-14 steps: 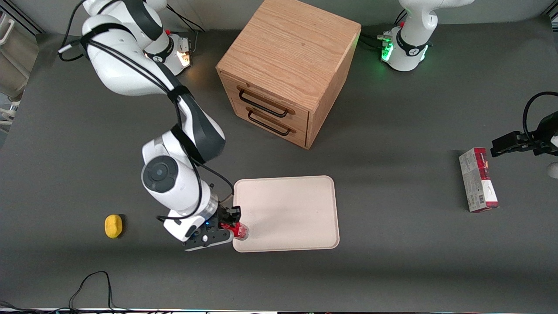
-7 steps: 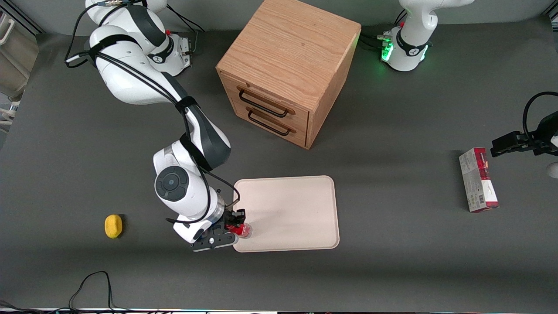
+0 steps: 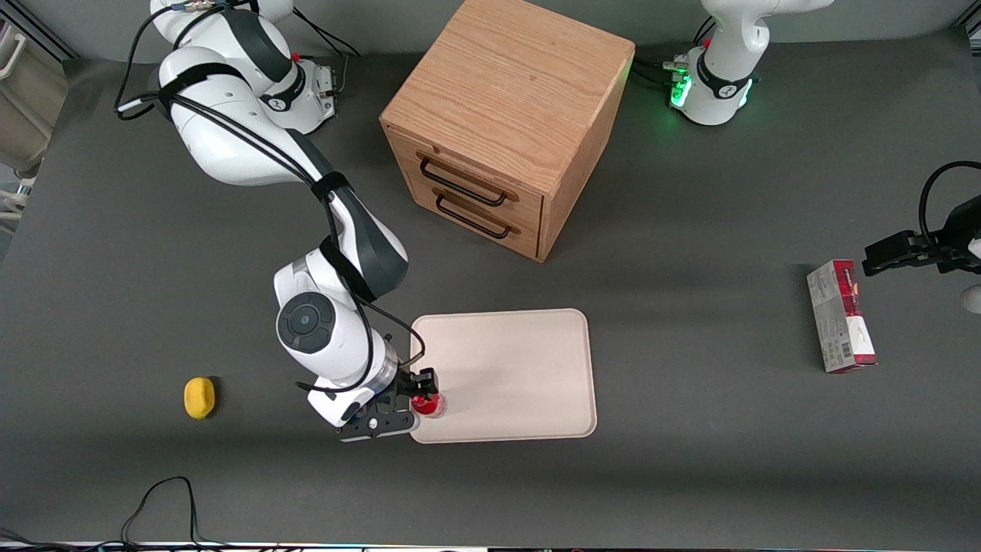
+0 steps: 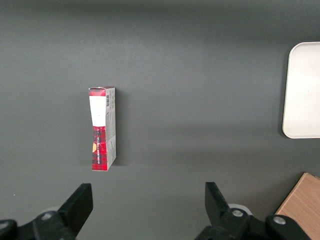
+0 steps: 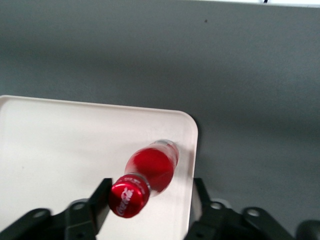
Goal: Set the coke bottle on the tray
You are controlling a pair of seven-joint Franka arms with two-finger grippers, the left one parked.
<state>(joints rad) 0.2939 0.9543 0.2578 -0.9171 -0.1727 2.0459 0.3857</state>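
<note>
The coke bottle (image 3: 428,405) with its red cap stands on the cream-white tray (image 3: 521,360), at the tray's corner nearest the front camera, toward the working arm's end. In the right wrist view the coke bottle (image 5: 150,170) leans, its cap against one finger (image 5: 102,197), with a clear gap to the other finger (image 5: 197,195); its base rests on the tray (image 5: 60,145) close to the rim. My right gripper (image 3: 420,392) hangs low over that corner, open around the bottle's neck (image 5: 151,191).
A wooden drawer cabinet (image 3: 498,130) stands farther from the front camera than the tray. A yellow lump (image 3: 199,398) lies on the table beside my arm. A red-and-white carton (image 3: 841,316) lies toward the parked arm's end, also in the left wrist view (image 4: 102,127).
My gripper has come down over the tray's corner with the bottle. The bottle has gone from tilted to nearly upright on the tray.
</note>
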